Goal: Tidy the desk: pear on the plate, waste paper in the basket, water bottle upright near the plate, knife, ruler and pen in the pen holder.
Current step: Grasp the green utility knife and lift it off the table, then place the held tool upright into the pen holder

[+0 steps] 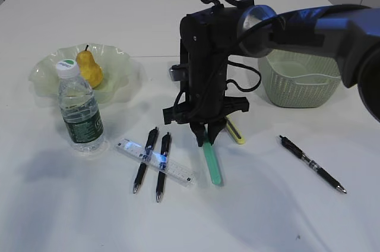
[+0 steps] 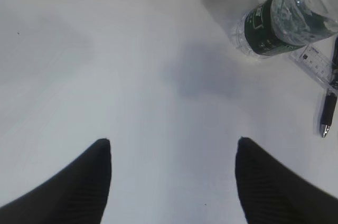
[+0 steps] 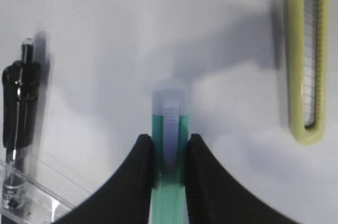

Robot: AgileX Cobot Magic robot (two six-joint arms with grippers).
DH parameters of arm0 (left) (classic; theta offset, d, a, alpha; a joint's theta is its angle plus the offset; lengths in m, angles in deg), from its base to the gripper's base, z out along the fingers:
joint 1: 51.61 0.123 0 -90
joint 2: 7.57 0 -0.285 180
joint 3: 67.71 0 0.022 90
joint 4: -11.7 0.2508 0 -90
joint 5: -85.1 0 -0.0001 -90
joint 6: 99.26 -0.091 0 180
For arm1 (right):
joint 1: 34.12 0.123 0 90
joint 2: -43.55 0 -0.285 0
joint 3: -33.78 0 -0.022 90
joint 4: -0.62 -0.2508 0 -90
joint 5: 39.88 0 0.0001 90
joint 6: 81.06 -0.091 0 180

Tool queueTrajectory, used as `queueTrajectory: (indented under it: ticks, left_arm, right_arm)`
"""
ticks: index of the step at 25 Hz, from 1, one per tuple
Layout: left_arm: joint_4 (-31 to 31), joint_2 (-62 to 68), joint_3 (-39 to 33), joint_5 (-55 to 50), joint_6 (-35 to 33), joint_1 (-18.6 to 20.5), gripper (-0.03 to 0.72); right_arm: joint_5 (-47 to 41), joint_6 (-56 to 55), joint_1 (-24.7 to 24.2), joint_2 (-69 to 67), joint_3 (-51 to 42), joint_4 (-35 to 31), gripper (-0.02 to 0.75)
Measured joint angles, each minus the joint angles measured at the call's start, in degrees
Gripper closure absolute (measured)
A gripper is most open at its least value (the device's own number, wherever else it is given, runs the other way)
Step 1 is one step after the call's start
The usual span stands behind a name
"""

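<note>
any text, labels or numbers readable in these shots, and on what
None can be read.
water bottle: dark green label with pale print, too blurred in both the exterior and left wrist views.
ruler: fine black markings, too small to make out figures.
yellow knife: ruled lines only, no words.
green knife, pens: no print visible.

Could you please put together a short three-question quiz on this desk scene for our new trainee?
1. True or false: the pear lies on the plate.
2. What does the right gripper pinch? A) green knife B) yellow knife C) ruler
3. How many black pens lie across the ruler?

Key: 1 true; 2 A; 3 two.
</note>
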Motion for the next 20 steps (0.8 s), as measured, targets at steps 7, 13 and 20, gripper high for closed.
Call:
queueTrajectory:
  ticks: [7, 13, 20]
  left_arm:
    - [0.0, 0.0, 0.0, 0.0, 0.0, 0.0, 0.169]
    - [0.0, 0.0, 0.0, 0.0, 0.0, 0.0, 0.169]
    - [0.0, 0.0, 0.0, -0.2, 0.0, 0.0, 0.169]
  right_arm:
    - [-0.2, 4.2, 0.0, 6.0, -0.3, 4.3, 0.622]
    - [-0.2, 5.5, 0.0, 13.6, -9.1, 7.1, 0.622]
    - [4.2, 5.9, -0.1, 28.7, -31.0, 8.0, 0.622]
